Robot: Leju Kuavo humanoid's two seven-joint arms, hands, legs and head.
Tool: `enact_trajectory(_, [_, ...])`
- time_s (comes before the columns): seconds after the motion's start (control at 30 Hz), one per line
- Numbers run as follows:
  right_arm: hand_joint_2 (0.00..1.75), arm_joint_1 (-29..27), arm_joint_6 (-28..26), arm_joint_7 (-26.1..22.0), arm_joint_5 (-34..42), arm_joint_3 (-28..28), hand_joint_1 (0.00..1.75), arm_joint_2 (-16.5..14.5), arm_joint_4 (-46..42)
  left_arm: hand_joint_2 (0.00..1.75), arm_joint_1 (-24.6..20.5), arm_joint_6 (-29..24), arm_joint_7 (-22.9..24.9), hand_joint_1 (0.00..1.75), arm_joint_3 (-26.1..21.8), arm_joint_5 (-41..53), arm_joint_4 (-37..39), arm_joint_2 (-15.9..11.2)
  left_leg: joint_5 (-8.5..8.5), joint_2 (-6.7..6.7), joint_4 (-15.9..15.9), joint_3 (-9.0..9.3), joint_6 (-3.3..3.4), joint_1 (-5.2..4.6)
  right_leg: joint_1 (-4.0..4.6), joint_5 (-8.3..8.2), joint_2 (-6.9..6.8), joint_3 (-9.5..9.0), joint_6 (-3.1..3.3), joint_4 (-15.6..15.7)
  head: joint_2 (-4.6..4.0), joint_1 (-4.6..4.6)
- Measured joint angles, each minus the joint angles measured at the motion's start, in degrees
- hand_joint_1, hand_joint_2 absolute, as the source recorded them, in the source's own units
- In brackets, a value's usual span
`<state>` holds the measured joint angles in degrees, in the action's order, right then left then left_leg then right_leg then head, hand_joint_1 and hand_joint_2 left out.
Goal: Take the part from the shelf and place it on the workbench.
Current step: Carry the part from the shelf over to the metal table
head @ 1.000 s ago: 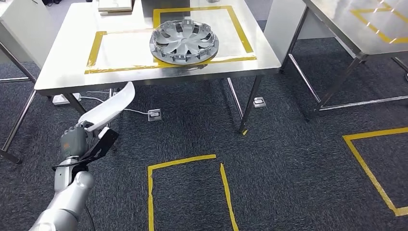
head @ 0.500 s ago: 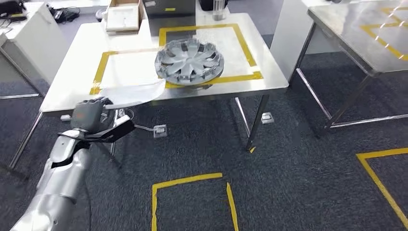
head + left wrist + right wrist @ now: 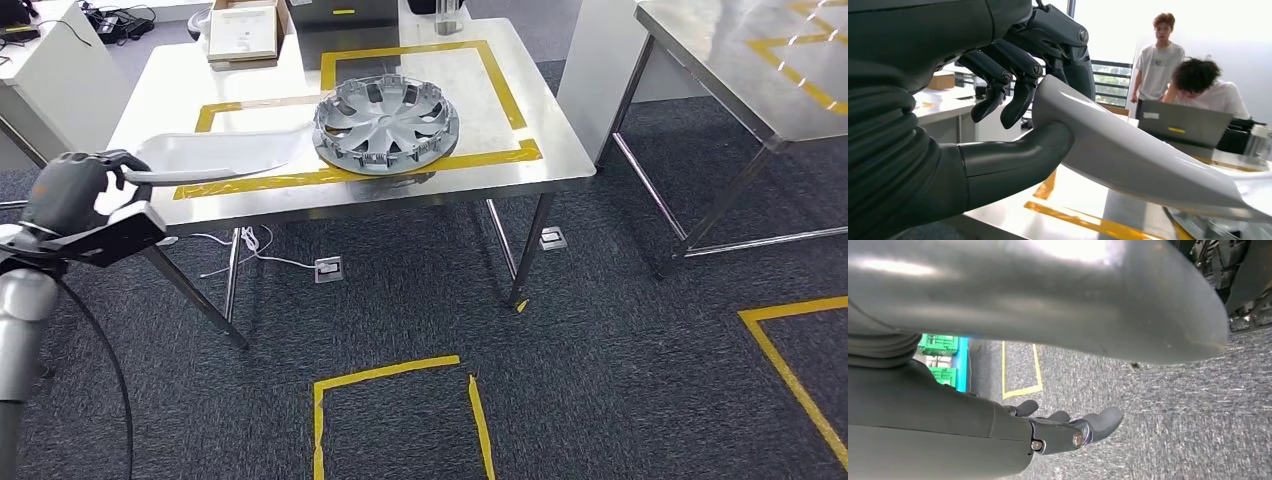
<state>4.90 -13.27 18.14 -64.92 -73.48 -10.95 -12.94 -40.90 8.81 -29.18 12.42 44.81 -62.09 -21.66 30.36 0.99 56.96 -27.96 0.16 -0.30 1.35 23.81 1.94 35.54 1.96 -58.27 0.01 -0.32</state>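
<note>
My left hand (image 3: 70, 190) grips one end of a long, curved white part (image 3: 220, 155), which reaches out level over the left yellow-taped area of the steel workbench (image 3: 520, 110). The part's far tip is close to a silver hubcap (image 3: 385, 122) lying on the bench. In the left wrist view the thumb (image 3: 1013, 155) presses under the part (image 3: 1128, 155) and the dark fingers (image 3: 1013, 95) curl over it. My right hand (image 3: 1068, 430) hangs above the carpet, fingers loosely spread and holding nothing.
A cardboard box (image 3: 243, 30) sits at the bench's far left corner. A second steel table (image 3: 740, 50) stands to the right. Yellow tape squares (image 3: 390, 420) mark the carpet, with power sockets (image 3: 328, 268) under the bench. Two people (image 3: 1158, 55) stand beyond the bench.
My left arm has risen, carrying the part from below the bench's front edge up over its left taped area. The view has also shifted as the camera moved.
</note>
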Motion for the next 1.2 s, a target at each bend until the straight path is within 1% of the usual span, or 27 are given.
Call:
enact_trajectory(0.07, [0.0, -0.2, 0.0, 0.0, 0.0, -0.2, 0.0, 0.0, 0.0, 1.75, 2.0, 0.6, -0.2, 1.55, -0.8, -2.6, -3.0, -4.6, 0.03, -0.09, 0.0, 0.03, -0.05, 0.0, 0.0, 0.03, 0.08, 0.01, 0.04, 0.0, -0.01, -0.01])
enact_trajectory(0.13, [0.0, -0.3, 0.0, 0.0, 0.0, -0.4, 0.0, 0.0, 0.0, 1.75, 4.9, 0.8, 0.1, 1.55, -2.5, -3.8, -6.0, -8.7, 0.05, -0.12, 0.0, 0.03, -0.08, -0.01, 0.01, 0.06, 0.09, 0.01, 0.09, 0.0, -0.01, 0.0])
enact_trajectory(0.23, [0.0, -0.3, 0.0, 0.0, -0.1, -0.7, 0.0, -0.1, 0.0, 1.75, 9.6, 1.5, 1.1, 1.55, -6.2, -5.6, -9.8, -13.7, 0.06, -0.12, 0.0, 0.02, -0.11, -0.01, 0.01, 0.09, 0.09, 0.01, 0.13, 0.0, 0.01, 0.01])
enact_trajectory(0.3, [0.0, -0.3, 0.0, 0.0, -0.2, -0.7, 0.0, -0.1, 0.0, 1.75, 11.7, 2.2, 1.6, 1.55, -8.9, -6.7, -11.1, -16.7, 0.07, -0.11, 0.0, 0.01, -0.12, -0.01, 0.02, 0.1, 0.09, 0.02, 0.14, 0.0, 0.01, 0.01])
enact_trajectory(0.37, [0.0, -0.3, 0.0, 0.0, -0.4, -0.7, 0.0, -0.1, 0.0, 1.75, 12.9, 2.5, 1.9, 1.55, -11.6, -7.3, -11.6, -19.5, 0.08, -0.1, 0.0, 0.0, -0.14, -0.01, 0.02, 0.1, 0.08, 0.01, 0.15, 0.0, 0.01, 0.01])
enact_trajectory(0.5, [0.0, -0.3, 0.0, 0.0, -0.9, -0.7, 0.0, -0.1, 0.0, 1.75, 14.0, 1.4, 2.1, 1.55, -15.8, -6.8, -11.5, -23.3, 0.1, -0.04, 0.0, -0.02, -0.13, -0.03, 0.01, 0.11, 0.04, -0.01, 0.16, 0.0, 0.0, 0.01])
enact_trajectory(0.7, [0.0, 0.0, 0.1, 0.0, -1.6, -0.7, 0.0, -0.1, 0.0, 1.75, 16.0, 1.4, 1.5, 1.55, -18.8, -6.9, -11.8, -26.8, 0.12, -0.04, 0.1, -0.04, -0.13, -0.04, 0.0, 0.11, 0.03, -0.02, 0.16, 0.0, 0.01, 0.01])
enact_trajectory(0.87, [0.0, 0.1, 0.3, 0.0, -1.8, -0.7, 0.0, -0.1, 0.0, 1.75, 18.8, 1.4, 1.2, 1.55, -20.3, -7.4, -12.9, -27.2, 0.13, -0.03, 0.1, -0.05, -0.11, -0.06, -0.02, 0.1, 0.02, -0.03, 0.15, 0.0, 0.0, 0.01])
enact_trajectory(0.93, [0.0, 0.0, 0.3, 0.0, -1.9, -0.7, 0.0, -0.1, 0.0, 1.75, 19.2, 0.8, 1.0, 1.55, -20.5, -7.1, -13.0, -27.2, 0.16, -0.03, 0.3, -0.09, 0.15, -0.22, -0.1, -0.06, 0.05, -0.06, -0.18, 0.3, 0.0, 0.0])
enact_trajectory(1.0, [0.0, 0.1, 0.2, 0.0, -1.9, -0.7, 0.0, -0.2, 0.0, 1.75, 19.3, 0.1, 0.7, 1.55, -20.6, -6.6, -13.1, -27.2, -0.2, -0.18, -0.3, 0.3, 0.56, 0.03, -0.01, -0.06, -0.03, 0.01, -0.71, 0.3, 0.0, 0.01])
enact_trajectory(1.03, [0.0, 0.1, 0.2, 0.0, -1.9, -0.7, 0.0, -0.2, 0.0, 1.75, 19.2, -0.2, 0.6, 1.55, -20.6, -6.3, -13.1, -27.1, -0.49, -0.33, -0.7, 0.6, 0.71, 0.28, 0.03, 0.44, -0.23, 0.4, -0.96, -0.5, 0.0, 0.08])
enact_trajectory(1.07, [0.0, 0.2, 0.2, 0.0, -1.9, -0.7, 0.0, -0.2, 0.0, 1.75, 19.1, -0.4, 0.6, 1.55, -20.6, -6.1, -13.0, -27.0, -0.72, -0.48, -1.0, 0.87, 0.83, 0.53, -0.03, 1.54, -0.49, 1.43, -1.26, -2.6, 0.0, 0.15])
enact_trajectory(1.1, [0.0, 0.2, 0.2, 0.0, -1.9, -0.7, 0.0, -0.2, 0.0, 1.75, 19.0, -0.4, 0.6, 1.55, -20.6, -5.8, -13.0, -26.9, -0.8, -0.64, -1.2, 0.99, 0.89, 0.6, -0.27, 3.01, -0.78, 3.07, -1.59, -5.8, 0.0, 0.21])
enact_trajectory(1.13, [0.0, 0.2, 0.2, 0.0, -2.0, -0.7, 0.0, -0.2, 0.0, 1.75, 18.9, -0.5, 0.6, 1.55, -20.6, -5.5, -12.9, -26.7, -0.78, -0.73, -1.1, 0.99, 0.9, 0.66, -0.57, 4.6, -0.94, 5.19, -1.9, -9.9, 0.0, 0.26])
enact_trajectory(1.17, [0.0, 0.1, 0.2, 0.0, -2.0, -0.7, 0.0, -0.2, 0.0, 1.75, 18.8, -0.7, 0.6, 1.55, -20.6, -5.2, -12.8, -26.5, -0.69, -0.8, -1.1, 0.99, 0.81, 0.72, -0.89, 5.71, -1.03, 7.25, -2.19, -13.6, 0.01, 0.26])
enact_trajectory(1.2, [0.0, 0.1, 0.2, 0.0, -2.0, -0.7, 0.0, -0.2, 0.0, 1.75, 18.8, -0.9, 0.6, 1.55, -20.6, -4.9, -12.6, -26.3, -0.54, -0.86, -1.1, 1.05, 0.67, 0.81, -1.18, 5.84, -1.09, 8.57, -2.45, -15.6, 0.01, 0.25])
